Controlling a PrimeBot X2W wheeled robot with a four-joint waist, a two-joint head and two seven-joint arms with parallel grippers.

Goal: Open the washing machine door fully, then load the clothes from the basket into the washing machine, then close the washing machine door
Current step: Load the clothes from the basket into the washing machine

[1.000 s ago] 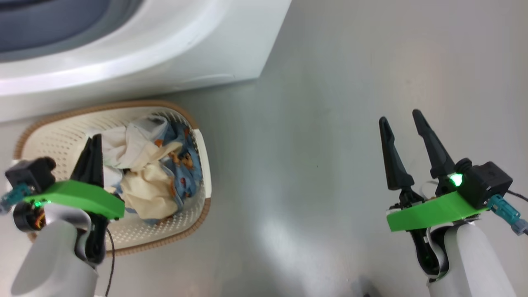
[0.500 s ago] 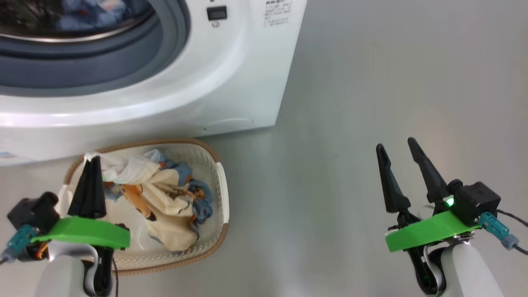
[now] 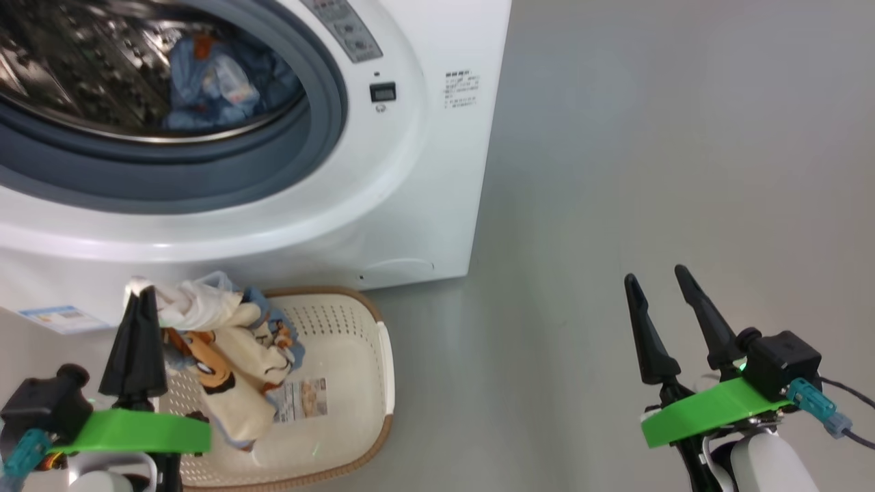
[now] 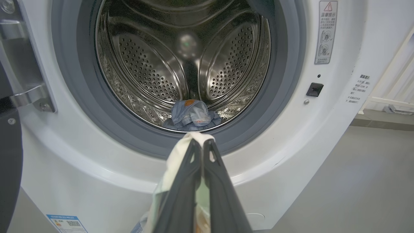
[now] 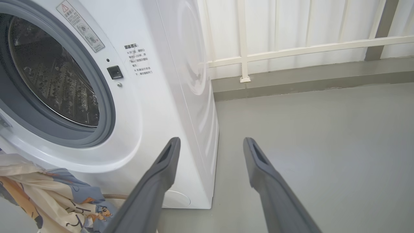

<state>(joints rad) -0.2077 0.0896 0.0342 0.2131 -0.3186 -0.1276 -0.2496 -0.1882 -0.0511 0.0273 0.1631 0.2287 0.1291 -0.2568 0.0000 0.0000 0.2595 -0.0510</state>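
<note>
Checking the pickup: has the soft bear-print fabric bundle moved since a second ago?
Yes: against the cream perforated plastic basket, the bundle has risen, hanging from the shut left claw and baring the basket's floor.

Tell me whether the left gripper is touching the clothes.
Touching. Left wrist view: the left gripper is shut on a cream fold of the clothes.

This is a plain laundry area. A white front-loading washing machine (image 3: 424,171) stands on a bare grey floor (image 3: 649,171) with a laundry basket (image 3: 355,355) just before it. Behind runs a white railed wall (image 5: 291,26).
</note>
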